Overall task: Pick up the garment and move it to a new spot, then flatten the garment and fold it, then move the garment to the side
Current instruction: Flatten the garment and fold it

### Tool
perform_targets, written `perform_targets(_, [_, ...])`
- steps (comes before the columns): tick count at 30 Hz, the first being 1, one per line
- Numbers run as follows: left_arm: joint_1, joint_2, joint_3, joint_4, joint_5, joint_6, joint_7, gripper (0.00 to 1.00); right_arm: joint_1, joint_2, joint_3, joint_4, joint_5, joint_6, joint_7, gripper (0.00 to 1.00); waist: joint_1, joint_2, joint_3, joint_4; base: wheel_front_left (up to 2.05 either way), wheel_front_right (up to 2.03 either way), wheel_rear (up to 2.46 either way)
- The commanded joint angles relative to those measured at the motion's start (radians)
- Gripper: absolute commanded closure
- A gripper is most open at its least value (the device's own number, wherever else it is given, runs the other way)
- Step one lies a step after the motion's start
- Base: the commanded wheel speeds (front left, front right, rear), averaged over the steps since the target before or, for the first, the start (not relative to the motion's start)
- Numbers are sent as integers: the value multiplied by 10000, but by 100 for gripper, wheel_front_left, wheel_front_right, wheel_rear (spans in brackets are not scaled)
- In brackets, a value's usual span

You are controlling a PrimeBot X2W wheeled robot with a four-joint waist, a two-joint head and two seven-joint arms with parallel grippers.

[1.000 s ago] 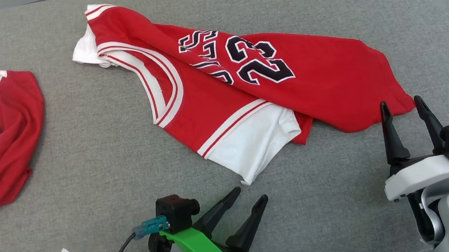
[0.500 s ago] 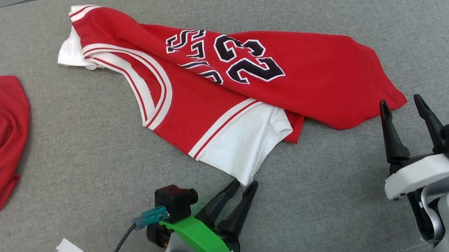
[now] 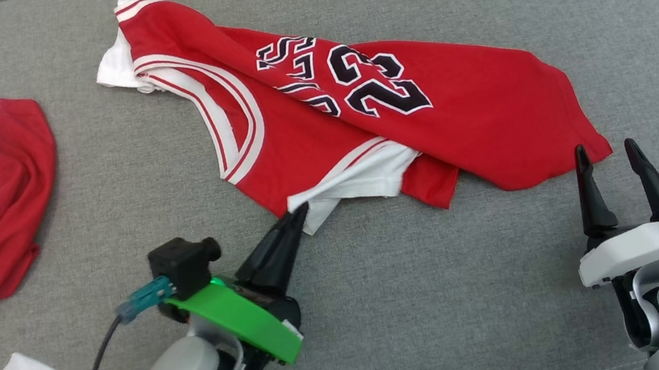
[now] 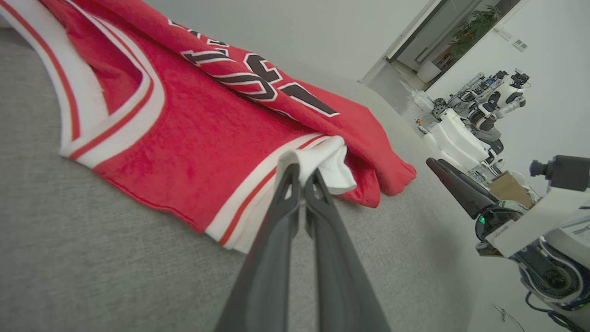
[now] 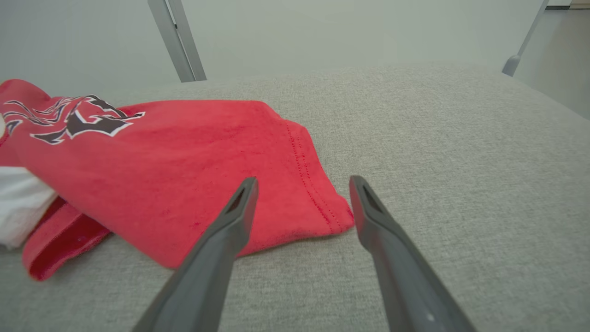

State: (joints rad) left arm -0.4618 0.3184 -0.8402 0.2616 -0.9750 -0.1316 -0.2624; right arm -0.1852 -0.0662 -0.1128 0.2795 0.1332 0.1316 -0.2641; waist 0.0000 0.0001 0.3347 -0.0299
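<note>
On the grey desk [image 3: 509, 289] the red number 23 jersey [image 3: 485, 107] is lying crumpled. The left claw [image 3: 300, 210] is clenching its white sleeve [image 3: 367, 180], the right claw [image 3: 605, 147] is hovering released beside the hem [image 5: 322, 203]. Pick-up is probably starting; the hem needs gripping next

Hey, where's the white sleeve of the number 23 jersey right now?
Head view, centre-left: the white sleeve lies at the jersey's near edge, pinched between the left gripper's fingers.
</note>
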Motion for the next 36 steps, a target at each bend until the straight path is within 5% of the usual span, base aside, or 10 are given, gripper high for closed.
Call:
perform_targets(1, [381,192,401,-196,254,17,-23,100,-117,-109,-97,83,110,-18,-4,0,0,-1,6,88,0,0,0])
perform_targets(9, [1390,635,2488,-1172,974,21,-17,100,-184,-246,-240,907,550,-18,-4,0,0,-1,78,270,0,0,0])
perform_targets(19, [1662,588,3063,-1455,1402,19,-18,100,-657,-375,-199,1650,858,-18,-4,0,0,-1,242,287,0,0,0])
perform_targets(21, [1653,619,3096,-1433,1425,19,-19,100,-754,-425,-188,1778,894,-18,-4,25,0,-1,261,302,0,0,0])
perform_targets(22, [1652,639,3104,-1425,1417,19,-19,100,-787,-451,-175,1837,938,-18,-4,49,0,-1,264,314,0,0,0])
perform_targets(25, [1639,650,3174,-1415,1418,20,-19,100,-875,-498,-95,2001,1060,-18,-4,77,0,-1,269,347,0,0,0])
perform_targets(26, [1632,657,3218,-1413,1413,20,-19,100,-889,-500,-38,2076,1170,-18,-2,100,0,-1,264,359,0,0,0])
perform_targets(36, [1863,932,4331,-2017,1613,20,-19,100,-1232,-745,-318,967,2055,-18,-4,100,0,-1,-73,251,0,0,0])
